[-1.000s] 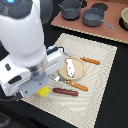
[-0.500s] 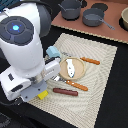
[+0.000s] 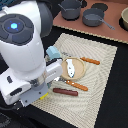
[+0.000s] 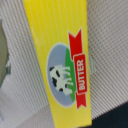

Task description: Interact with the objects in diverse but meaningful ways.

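Note:
A yellow butter packet [image 4: 62,60] with a red ribbon mark and a cow picture fills the wrist view, lying on the checked mat. In the exterior view only a yellow sliver of it [image 3: 45,93] shows under the arm's hand, at the mat's near-left edge. My gripper [image 3: 39,93] hangs right over it; its fingers are hidden by the arm and do not show in the wrist view. A dark red-brown sausage [image 3: 66,92] lies beside the packet. A pale blue part is mounted on the arm's wrist. A small white piece [image 3: 72,68] rests on a round tan plate [image 3: 80,72].
Two metal utensils with orange handles [image 3: 91,61] [image 3: 75,86] lie on the beige mat [image 3: 102,85] by the plate. Grey pots [image 3: 70,7] [image 3: 94,19] and a bowl [image 3: 125,17] stand on the brown board at the back. The bulky white arm [image 3: 22,45] blocks the exterior view's left.
The arm has shifted slightly toward the exterior view's left and lower, covering more of the yellow packet. The other objects have not moved.

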Tool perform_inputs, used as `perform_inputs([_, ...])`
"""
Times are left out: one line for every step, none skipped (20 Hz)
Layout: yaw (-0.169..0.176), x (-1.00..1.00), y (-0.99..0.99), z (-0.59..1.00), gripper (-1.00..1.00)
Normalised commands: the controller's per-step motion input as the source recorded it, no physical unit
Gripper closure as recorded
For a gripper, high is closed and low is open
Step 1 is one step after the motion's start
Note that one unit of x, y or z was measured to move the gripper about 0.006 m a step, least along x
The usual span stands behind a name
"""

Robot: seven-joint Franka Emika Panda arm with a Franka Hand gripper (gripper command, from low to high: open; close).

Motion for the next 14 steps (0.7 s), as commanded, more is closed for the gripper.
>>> perform_inputs([0.095,0.71,0.00,0.57,-1.00])
perform_inputs([0.114,0.65,0.00,0.53,-1.00])
perform_inputs([0.123,0.63,0.00,0.47,-1.00])
perform_inputs([0.121,0.64,0.00,0.44,-1.00])
perform_inputs([0.125,0.63,0.00,0.42,-1.00])
perform_inputs([0.132,0.62,0.00,0.38,-1.00])
perform_inputs([0.142,0.60,0.00,0.33,-1.00])
perform_inputs([0.146,0.58,0.00,0.27,-1.00])
perform_inputs([0.158,0.54,0.00,0.18,-1.00])
perform_inputs([0.164,0.51,0.00,0.11,-1.00])
perform_inputs([0.171,0.48,0.00,0.04,-1.00])
perform_inputs([0.174,0.46,0.00,0.00,-1.00])
perform_inputs([0.168,0.47,0.00,0.00,-1.00])
perform_inputs([0.160,0.50,0.00,0.00,-1.00])
